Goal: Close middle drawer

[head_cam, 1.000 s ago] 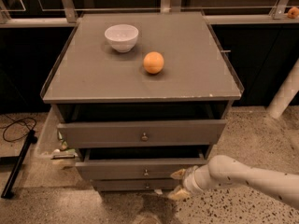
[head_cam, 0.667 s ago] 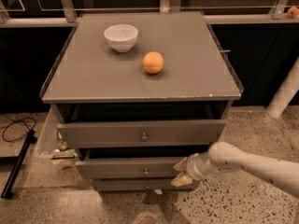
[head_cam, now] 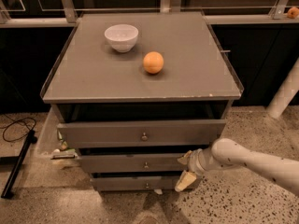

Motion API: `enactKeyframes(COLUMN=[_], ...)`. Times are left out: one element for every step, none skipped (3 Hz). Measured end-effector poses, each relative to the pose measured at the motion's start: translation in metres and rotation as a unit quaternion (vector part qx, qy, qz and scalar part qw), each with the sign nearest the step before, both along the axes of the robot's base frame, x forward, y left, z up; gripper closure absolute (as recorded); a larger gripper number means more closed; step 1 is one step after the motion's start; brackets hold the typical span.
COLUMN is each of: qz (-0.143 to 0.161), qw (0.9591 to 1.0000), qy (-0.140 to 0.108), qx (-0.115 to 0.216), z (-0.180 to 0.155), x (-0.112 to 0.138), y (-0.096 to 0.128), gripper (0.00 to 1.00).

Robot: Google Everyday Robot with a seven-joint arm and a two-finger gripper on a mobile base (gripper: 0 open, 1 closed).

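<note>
The grey cabinet (head_cam: 93, 85) has three drawer fronts stacked below its top. The middle drawer (head_cam: 121, 164) is the medium grey front with a small round knob (head_cam: 145, 165). It sits a little out, with a dark gap above it. My gripper (head_cam: 183, 171) is at the right end of the middle drawer's front, against or very near it. Its fingers are spread, one fingertip (head_cam: 182, 159) up and one down, holding nothing. The white arm (head_cam: 252, 162) comes in from the lower right.
The wide top drawer (head_cam: 103, 134) is also pulled out, and the narrow bottom drawer (head_cam: 121, 184) sits below. A white bowl (head_cam: 121, 36) and an orange (head_cam: 153, 62) rest on the cabinet top. A black pole (head_cam: 16, 169) and a cable (head_cam: 14, 127) lie on the floor at the left. A white post (head_cam: 285, 94) stands at the right.
The gripper has moved forward to the right end of the middle drawer's front. The arm has moved forward with it.
</note>
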State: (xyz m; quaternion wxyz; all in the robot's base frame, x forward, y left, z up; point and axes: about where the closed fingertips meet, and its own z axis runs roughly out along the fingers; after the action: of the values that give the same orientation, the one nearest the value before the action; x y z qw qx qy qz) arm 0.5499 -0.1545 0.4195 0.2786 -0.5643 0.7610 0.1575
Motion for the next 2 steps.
enactKeyframes(qz=[0.000,0.000], qw=[1.0000,1.0000], qy=[0.000,0.000], qx=[0.000,0.000], z=[0.0000,0.0001], x=[-0.0004,-0.0063], y=[0.0001,0.0015], gripper=[0.00,0.00])
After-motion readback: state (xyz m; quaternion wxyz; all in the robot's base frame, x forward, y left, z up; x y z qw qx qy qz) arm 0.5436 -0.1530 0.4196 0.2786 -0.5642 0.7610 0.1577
